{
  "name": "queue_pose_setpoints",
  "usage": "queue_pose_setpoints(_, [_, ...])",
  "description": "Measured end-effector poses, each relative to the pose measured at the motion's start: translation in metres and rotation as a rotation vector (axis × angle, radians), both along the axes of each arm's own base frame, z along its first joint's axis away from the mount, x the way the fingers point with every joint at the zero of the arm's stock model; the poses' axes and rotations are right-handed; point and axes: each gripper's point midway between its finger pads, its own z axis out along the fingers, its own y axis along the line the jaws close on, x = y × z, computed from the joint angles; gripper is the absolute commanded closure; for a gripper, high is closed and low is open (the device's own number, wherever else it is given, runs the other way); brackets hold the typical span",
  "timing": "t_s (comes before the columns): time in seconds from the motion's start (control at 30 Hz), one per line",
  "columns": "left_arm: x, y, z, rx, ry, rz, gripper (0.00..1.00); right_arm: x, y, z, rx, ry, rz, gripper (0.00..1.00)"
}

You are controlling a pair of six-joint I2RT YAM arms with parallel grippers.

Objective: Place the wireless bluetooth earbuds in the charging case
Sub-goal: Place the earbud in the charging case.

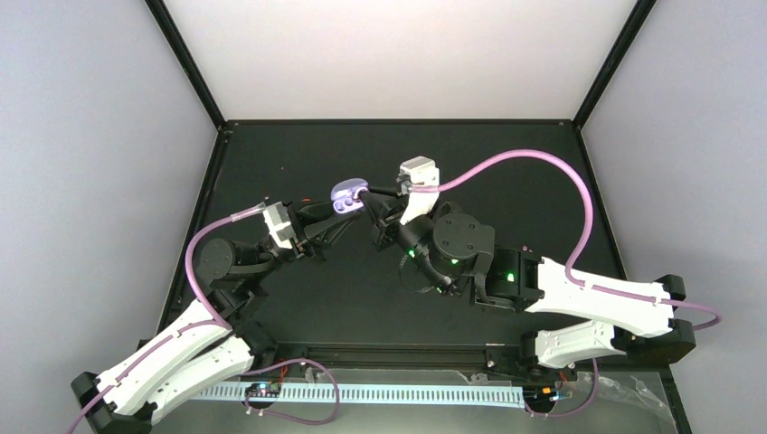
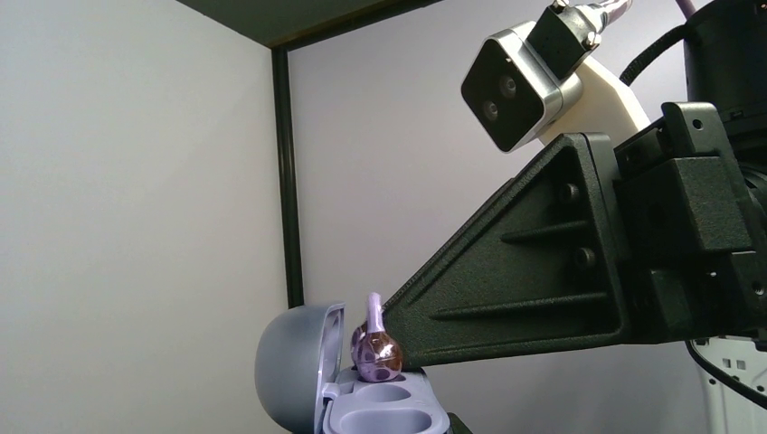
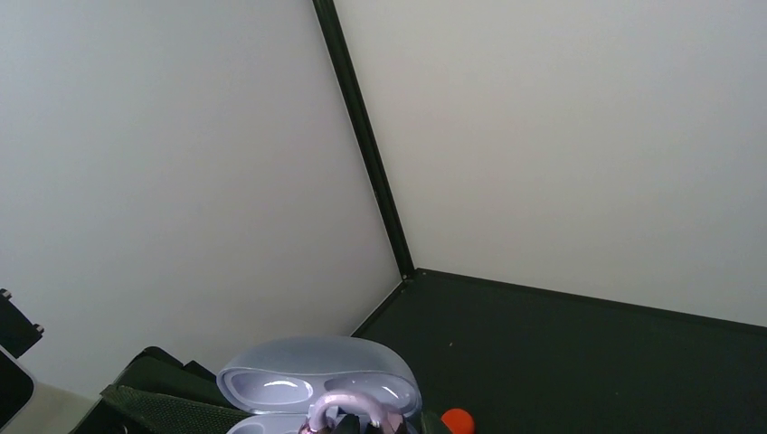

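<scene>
A lavender charging case (image 1: 345,194) is held up above the table, its lid open. My left gripper (image 1: 342,210) is shut on its base. In the left wrist view the lid (image 2: 289,366) stands upright and the base (image 2: 398,414) shows two empty wells. My right gripper (image 1: 369,201) is shut on a purple earbud (image 2: 377,351) whose bulb rests at the far well, hook pointing up. The right wrist view shows the lid (image 3: 317,372) and the earbud's hook (image 3: 348,409) between my fingertips. The other purple earbud is out of view.
A small red-orange rounded thing (image 3: 458,421), perhaps an earbud, lies on the black table (image 3: 588,362) just right of the case. The right finger's black body (image 2: 543,262) and wrist camera (image 2: 520,81) fill the left wrist view. White walls enclose the table.
</scene>
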Motion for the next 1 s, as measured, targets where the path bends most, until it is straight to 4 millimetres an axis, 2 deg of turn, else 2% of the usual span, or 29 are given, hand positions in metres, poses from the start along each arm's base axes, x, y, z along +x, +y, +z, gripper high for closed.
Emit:
queue_pose_setpoints(0.63, [0.0023, -0.0001, -0.0035, 0.000, 0.014, 0.005, 0.98, 0.0005, -0.0058, -0.0048, -0.016, 0.008, -0.004, 0.84])
queue_pose_setpoints(0.93, [0.0028, -0.0002, -0.0043, 0.000, 0.016, 0.006, 0.98, 0.0000, -0.0082, -0.0058, -0.022, 0.008, -0.004, 0.79])
queue_pose_setpoints(1.0, [0.0027, -0.0001, -0.0043, 0.000, 0.016, 0.006, 0.98, -0.0003, -0.0099, -0.0052, -0.023, 0.007, -0.004, 0.75])
